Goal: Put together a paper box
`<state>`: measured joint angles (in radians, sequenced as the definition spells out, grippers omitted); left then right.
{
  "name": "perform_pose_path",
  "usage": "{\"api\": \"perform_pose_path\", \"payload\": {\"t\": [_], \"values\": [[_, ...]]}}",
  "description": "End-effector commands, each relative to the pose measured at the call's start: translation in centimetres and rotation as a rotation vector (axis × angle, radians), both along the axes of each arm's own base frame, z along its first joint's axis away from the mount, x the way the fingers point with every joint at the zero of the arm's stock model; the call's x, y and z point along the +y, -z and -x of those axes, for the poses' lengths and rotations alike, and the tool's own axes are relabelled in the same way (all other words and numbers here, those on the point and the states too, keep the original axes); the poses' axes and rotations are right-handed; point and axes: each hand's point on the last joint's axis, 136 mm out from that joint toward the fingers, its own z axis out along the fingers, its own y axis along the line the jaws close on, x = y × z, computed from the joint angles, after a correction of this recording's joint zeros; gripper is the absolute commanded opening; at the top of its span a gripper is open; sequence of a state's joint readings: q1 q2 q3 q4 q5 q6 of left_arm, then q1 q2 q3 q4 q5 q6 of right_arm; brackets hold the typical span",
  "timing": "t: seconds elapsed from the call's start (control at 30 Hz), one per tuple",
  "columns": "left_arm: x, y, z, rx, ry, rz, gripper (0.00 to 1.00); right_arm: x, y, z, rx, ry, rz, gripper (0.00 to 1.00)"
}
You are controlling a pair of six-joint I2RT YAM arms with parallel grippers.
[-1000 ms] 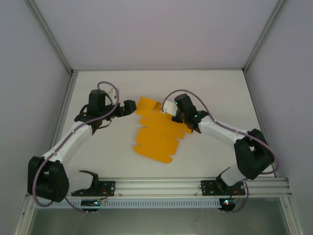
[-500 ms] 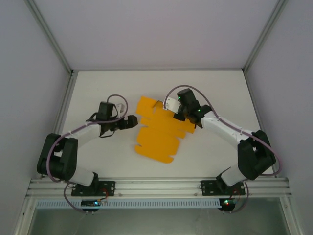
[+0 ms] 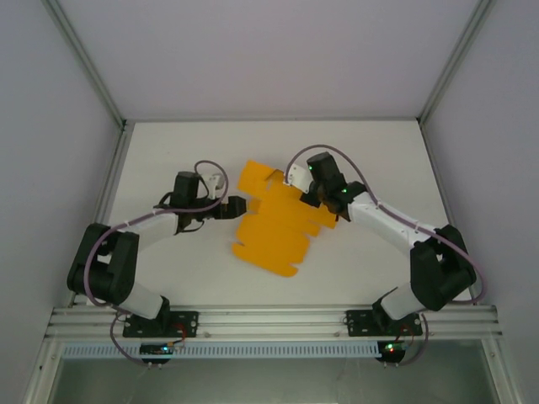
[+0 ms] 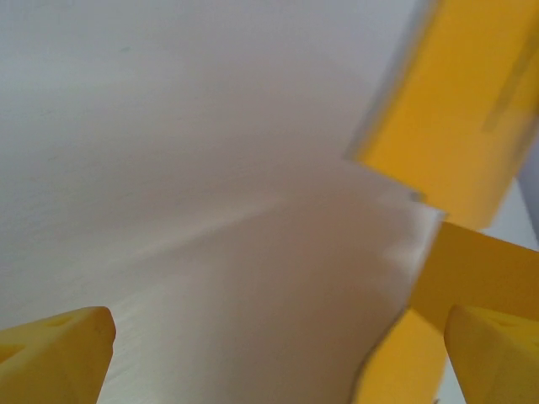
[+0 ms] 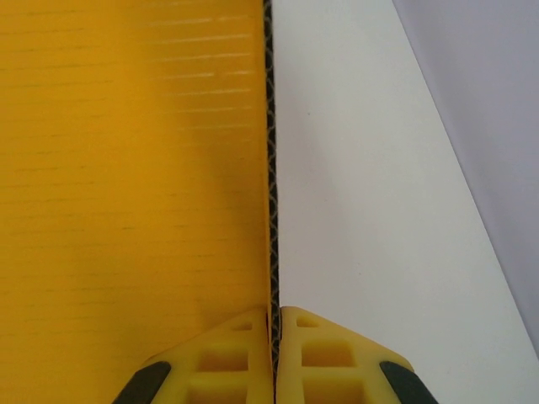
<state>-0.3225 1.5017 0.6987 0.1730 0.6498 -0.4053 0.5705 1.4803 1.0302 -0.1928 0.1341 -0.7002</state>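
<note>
On the table (image 3: 168, 160), one paper box (image 3: 274, 236) — right gripper (image 5: 274, 315) gripping it, left gripper (image 3: 239, 207) agape.

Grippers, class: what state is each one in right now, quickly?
Left gripper: open.
Right gripper: shut on an edge of the flat paper box sheet.
</note>
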Motion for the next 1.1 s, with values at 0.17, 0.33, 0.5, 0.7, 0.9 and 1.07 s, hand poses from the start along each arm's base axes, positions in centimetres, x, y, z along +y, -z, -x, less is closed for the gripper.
{"api": "perform_pose_path", "payload": {"t": [0.17, 0.33, 0.5, 0.7, 0.9, 1.07], "values": [[-3.3, -1.7, 0.7, -0.026, 0.137, 0.119, 0.96, 2.7, -1.3, 0.4, -0.045, -0.023, -0.118, 0.00], [-4.3, -1.7, 1.1, -0.004, 0.188, 0.199, 0.82, 3.0, -1.4, 0.2, -0.052, -0.015, -0.147, 0.00], [-5.2, -2.0, 0.9, 0.005, 0.212, 0.272, 0.61, 3.7, -1.8, -0.2, -0.076, -0.006, -0.202, 0.00], [-5.7, -2.4, 0.7, 0.012, 0.219, 0.306, 0.32, 4.1, -1.5, 0.0, -0.076, -0.014, -0.211, 0.00], [-5.3, -1.4, -0.2, 0.078, 0.139, 0.263, 0.12, 4.2, -1.2, 0.8, -0.067, -0.029, -0.188, 0.00], [-4.8, -0.5, -0.9, 0.145, 0.068, 0.223, 0.00, 4.2, -1.8, 0.7, -0.110, -0.043, -0.166, 0.00]]}}
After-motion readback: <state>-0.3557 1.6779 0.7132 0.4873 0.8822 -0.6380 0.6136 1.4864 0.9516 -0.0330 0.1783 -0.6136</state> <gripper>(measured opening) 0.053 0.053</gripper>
